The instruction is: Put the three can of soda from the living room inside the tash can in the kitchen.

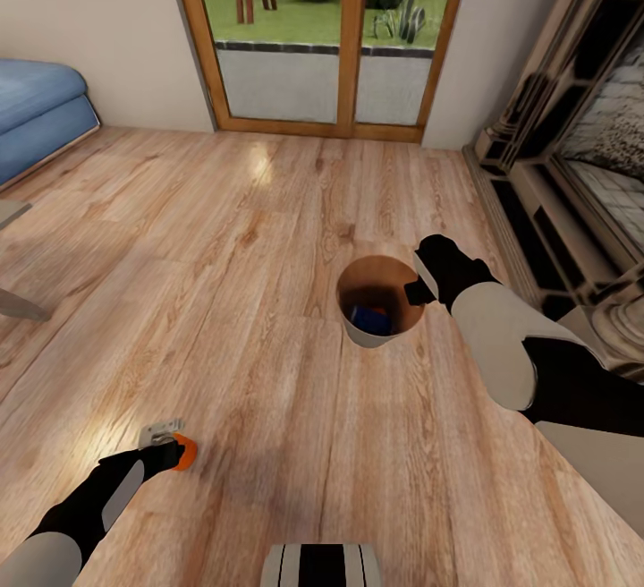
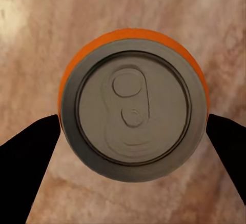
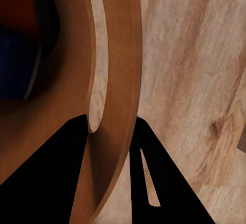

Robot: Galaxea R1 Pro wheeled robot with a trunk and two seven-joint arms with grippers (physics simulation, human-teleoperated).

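1. While the right tool (image 1: 419, 290) pinches the rim of the trash can (image 1: 379, 302), one finger inside the wall and one outside as the right wrist view shows, the can hangs over the wooden floor (image 1: 268, 238) rather than resting in a kitchen.
2. A blue soda can (image 1: 370, 319) lies inside the trash can, against the coppery inner wall; something reddish-orange beside it may be a second can, but that is too dim to tell.
3. The left tool (image 1: 172, 455) holds an orange soda can (image 1: 184, 453) low at the robot's left; in the left wrist view its silver top (image 2: 134, 106) faces the camera with a dark finger (image 2: 31, 157) against each side, so the tool is closed onto it.
4. The step in hand looks like gathering: the orange can is gripped but well apart from the trash can.
5. The next move, as I judge it, calls for bringing the left arm across until the can sits above the open mouth, then spreading the fingers; the pinched rim must stay level so nothing tips out.
6. The room is the living room: a blue sofa (image 1: 36, 113) at the left, a glazed wooden door (image 1: 322, 32) to a garden ahead, a dark stepped surround (image 1: 572, 166) on the right.
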